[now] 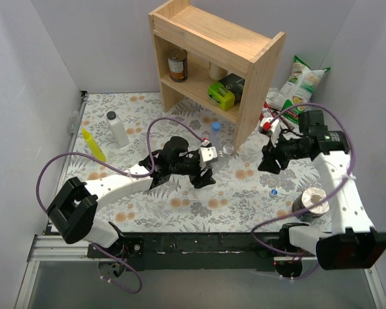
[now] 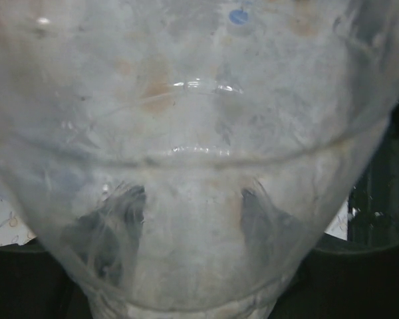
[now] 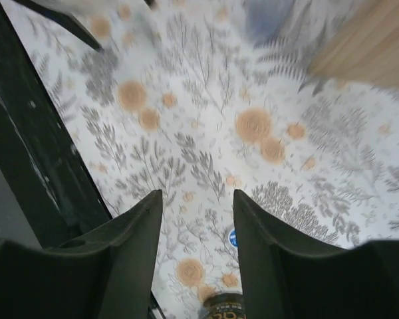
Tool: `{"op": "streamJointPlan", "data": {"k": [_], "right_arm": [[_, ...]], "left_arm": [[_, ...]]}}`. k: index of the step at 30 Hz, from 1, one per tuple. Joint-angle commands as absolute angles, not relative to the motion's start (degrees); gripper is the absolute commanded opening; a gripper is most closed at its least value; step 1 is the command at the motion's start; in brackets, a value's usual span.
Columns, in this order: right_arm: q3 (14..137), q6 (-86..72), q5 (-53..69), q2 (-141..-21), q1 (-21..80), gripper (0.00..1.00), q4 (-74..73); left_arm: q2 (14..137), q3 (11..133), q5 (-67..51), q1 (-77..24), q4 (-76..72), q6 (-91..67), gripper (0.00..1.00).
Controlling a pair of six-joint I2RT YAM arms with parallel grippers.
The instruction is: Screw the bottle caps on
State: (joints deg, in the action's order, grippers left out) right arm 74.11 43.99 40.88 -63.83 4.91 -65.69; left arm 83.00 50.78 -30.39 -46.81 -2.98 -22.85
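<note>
- The left tool [image 1: 206, 168] is clamped on a clear bottle [image 2: 199, 166], which fills its wrist view. Its dark fingers [image 2: 116, 226] show through the plastic on both sides.
- Gripping the body probably leaves the neck free for a cap and stops the bottle from turning.
- From above I cannot tell which clear bottle just beyond this tool is the held one. 1 capped bottle [image 1: 215, 136] stands there with a blue top.
- The right tool [image 3: 197, 196] shows a narrow gap with nothing in it. It hangs above the bench, pointing down.
- 1 loose blue cap [image 3: 233, 237] lies flat on the bench below that gap, clear of the tips. This looks like a line-up for a pick.
- The cap is well apart from the left tool, off to its right.
- The bench [image 1: 148, 212] has a flat cloth printed with grey ferns and orange flowers. Only its colour makes the small cap stand out on this.
- Plain white walls [image 1: 26, 64] close 3 sides, and a wooden shelf [image 1: 206, 32] stands beyond both tools.
</note>
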Motion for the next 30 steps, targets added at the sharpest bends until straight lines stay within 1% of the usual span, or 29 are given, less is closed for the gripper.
{"op": "streamJointPlan", "data": {"k": [1,3,4,6,7,9,11,13,17,21,30], "right_arm": [[65.5,59.6,33.2,-66.4,3.5,0.57,-66.6],[60.6,65.9,27.3,-63.7,3.5,0.62,-59.9],[55.6,69.1,25.7,-62.8,3.5,0.62,-58.0],[50.5,76.0,21.5,-59.7,3.6,0.62,-52.2],[46.4,77.6,20.6,-58.9,3.5,0.62,-51.1],[43.7,84.1,18.9,-58.0,3.6,0.62,-51.3],[40.4,85.2,17.8,-58.0,3.5,0.61,-49.9],[39.6,84.4,17.3,-59.3,3.5,0.61,-48.2],[41.9,79.2,17.6,-64.3,3.3,0.6,-46.9],[43.0,77.4,17.8,-69.1,2.6,0.59,-46.0],[38.4,77.7,16.2,-69.7,2.1,0.6,-41.6]], "left_arm": [[74.8,50.4,-35.3,-47.7,4.7,-17.5,0.0],[72.7,48.9,-32.8,-47.7,4.8,-18.5,0.0],[72.3,48.5,-32.2,-47.7,5.0,-19.6,0.0],[72.3,48.5,-32.1,-47.7,5.4,-21.5,0.0],[72.7,48.8,-31.9,-47.7,5.6,-24.2,0.0],[72.7,49.7,-30.5,-47.7,6.9,-25.5,0.0],[72.6,50.2,-28.8,-47.6,7.7,-24.4,0.0],[73.1,50.9,-28.7,-47.3,8.8,-23.6,0.0],[74.5,51.8,-27.9,-47.4,8.4,-25.2,0.0],[75.5,51.8,-27.8,-47.3,7.5,-26.3,0.0],[76.7,52.8,-28.7,-47.4,8.2,-25.2,0.0]]}}
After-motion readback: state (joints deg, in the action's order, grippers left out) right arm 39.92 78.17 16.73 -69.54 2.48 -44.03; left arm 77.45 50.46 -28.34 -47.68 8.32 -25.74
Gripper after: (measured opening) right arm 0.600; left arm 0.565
